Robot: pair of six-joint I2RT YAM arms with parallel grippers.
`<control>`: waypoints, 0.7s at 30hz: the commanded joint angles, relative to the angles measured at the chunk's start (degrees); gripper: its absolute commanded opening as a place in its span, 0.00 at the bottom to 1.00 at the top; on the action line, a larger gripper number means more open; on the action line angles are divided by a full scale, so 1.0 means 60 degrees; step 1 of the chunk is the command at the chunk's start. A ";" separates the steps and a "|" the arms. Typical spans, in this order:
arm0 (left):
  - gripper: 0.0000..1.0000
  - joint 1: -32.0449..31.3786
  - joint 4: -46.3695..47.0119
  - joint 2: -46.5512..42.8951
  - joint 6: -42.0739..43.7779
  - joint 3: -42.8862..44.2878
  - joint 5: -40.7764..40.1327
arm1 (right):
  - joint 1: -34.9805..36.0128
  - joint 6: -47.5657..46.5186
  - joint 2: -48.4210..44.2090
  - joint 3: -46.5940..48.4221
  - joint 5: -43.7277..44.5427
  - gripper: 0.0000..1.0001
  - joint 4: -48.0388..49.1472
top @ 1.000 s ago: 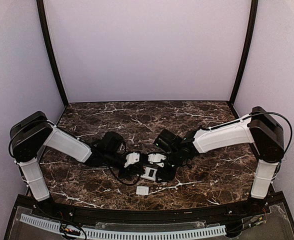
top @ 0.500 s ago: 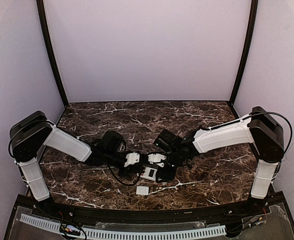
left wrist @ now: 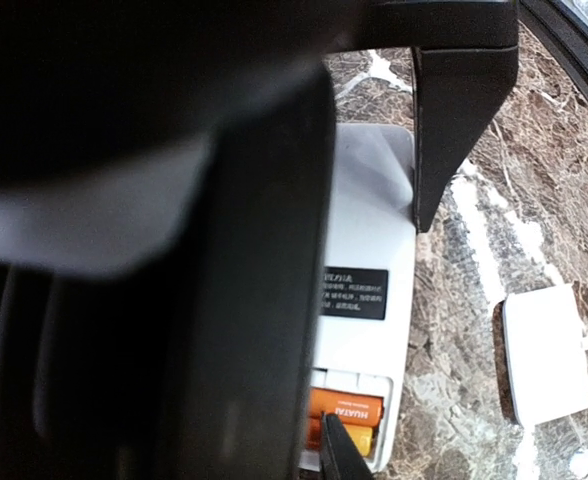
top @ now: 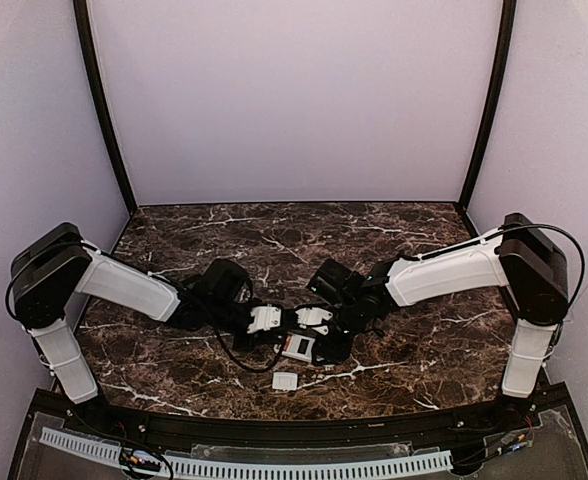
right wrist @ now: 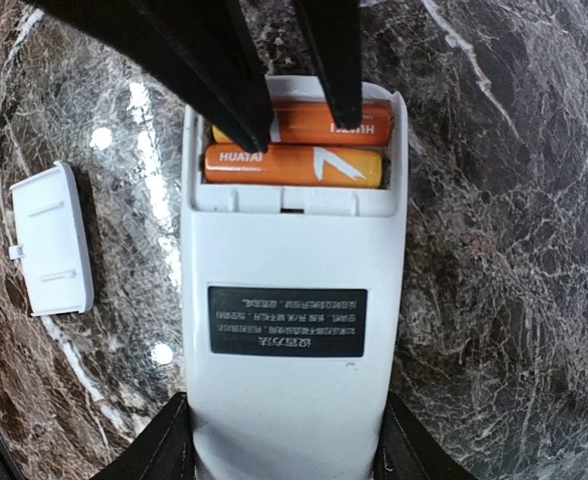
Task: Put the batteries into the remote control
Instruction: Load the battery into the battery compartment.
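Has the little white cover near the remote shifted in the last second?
No. The cover sits in the same spot on the marble table, against the same white vein, just below the remote control in the overhead view.

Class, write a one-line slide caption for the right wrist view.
Two orange batteries sit in the remote control, cover lying beside.

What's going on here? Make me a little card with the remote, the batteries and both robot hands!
remote control: back up, battery recess uncovered
batteries: two, orange, side by side in the recess
cover: off, lying on the table beside the remote
left gripper: fingers slightly apart, tips at one battery
right gripper: shut on the remote's other end
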 commanded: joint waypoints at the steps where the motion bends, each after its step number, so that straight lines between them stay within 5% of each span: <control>1: 0.19 -0.0421 -0.1067 0.0441 0.0284 -0.0115 -0.0357 | 0.0095 -0.0092 -0.0248 0.0140 -0.0069 0.00 0.0001; 11: 0.20 -0.0424 0.0722 -0.0024 -0.0659 -0.0954 -0.0150 | 0.0090 -0.0053 -0.0276 0.0057 0.0111 0.00 0.0010; 21: 0.32 -0.0213 0.3114 -0.2206 -0.2040 -0.2373 -0.0915 | 0.0089 0.0043 -0.0352 -0.0022 0.0282 0.00 0.0101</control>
